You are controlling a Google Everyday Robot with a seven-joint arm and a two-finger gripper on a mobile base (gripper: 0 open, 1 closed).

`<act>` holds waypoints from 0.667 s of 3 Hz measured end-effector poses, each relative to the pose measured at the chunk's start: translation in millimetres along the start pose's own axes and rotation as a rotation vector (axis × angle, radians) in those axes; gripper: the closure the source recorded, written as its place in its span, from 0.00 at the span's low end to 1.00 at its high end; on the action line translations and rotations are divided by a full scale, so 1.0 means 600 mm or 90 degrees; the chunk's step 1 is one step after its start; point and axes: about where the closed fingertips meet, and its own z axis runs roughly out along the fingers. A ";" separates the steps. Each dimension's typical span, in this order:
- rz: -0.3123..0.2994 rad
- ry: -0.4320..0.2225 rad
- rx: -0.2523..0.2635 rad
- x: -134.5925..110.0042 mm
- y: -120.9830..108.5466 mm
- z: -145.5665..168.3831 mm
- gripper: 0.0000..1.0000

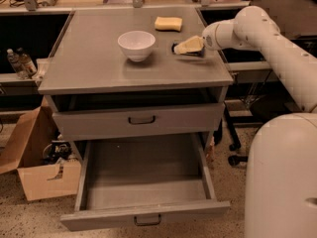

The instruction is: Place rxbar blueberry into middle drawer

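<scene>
The jaws sit low over the rxbar blueberry [177, 49], at 3 o'clock from the white bowl [136, 43] on the tabletop [99, 66], their opening impossible to tell, so pinch squarely across the bar's width before lifting toward the open middle drawer [148, 177] at 6 o'clock.

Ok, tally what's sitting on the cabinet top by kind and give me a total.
Bowls: 1, the white bowl
Sponges: 1, the yellow sponge
Snack bars: 1, the rxbar blueberry, with the pincer right at it, to the right of the white bowl
Total: 3
</scene>
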 end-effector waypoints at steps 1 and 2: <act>0.025 0.038 0.007 0.022 -0.001 0.028 0.02; 0.041 0.062 0.001 0.037 0.005 0.043 0.25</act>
